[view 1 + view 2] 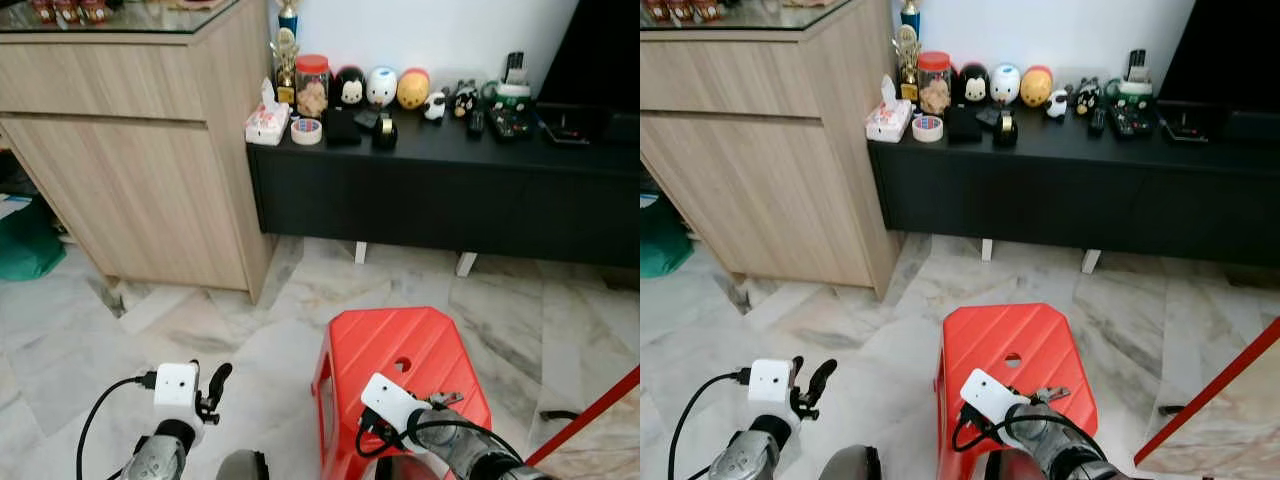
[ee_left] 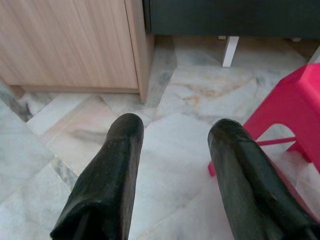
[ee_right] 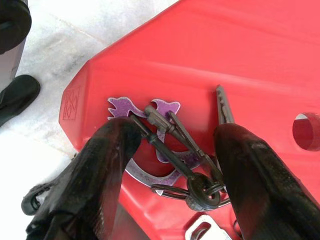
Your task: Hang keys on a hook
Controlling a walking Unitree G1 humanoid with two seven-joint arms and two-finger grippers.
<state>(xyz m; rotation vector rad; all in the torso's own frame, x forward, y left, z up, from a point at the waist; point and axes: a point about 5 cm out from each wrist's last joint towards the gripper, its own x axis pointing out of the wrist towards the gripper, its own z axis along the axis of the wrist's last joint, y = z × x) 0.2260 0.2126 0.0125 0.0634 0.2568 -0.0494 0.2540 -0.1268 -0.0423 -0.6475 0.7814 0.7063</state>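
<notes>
Left gripper [image 2: 172,175] hangs low over the marble floor [image 1: 200,320], fingers apart, holding nothing. To its right stands a red stool [image 1: 400,350]. The keys [image 3: 185,155], on a ring with a purple tag [image 3: 145,107], lie on the stool top near its front edge. Right gripper [image 3: 175,165] sits directly over them, fingers spread to either side of the bunch, not closed on it.

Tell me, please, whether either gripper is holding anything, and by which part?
Nothing is held. The right gripper straddles the keys on the red stool, fingers open; the left gripper is open over floor.
</notes>
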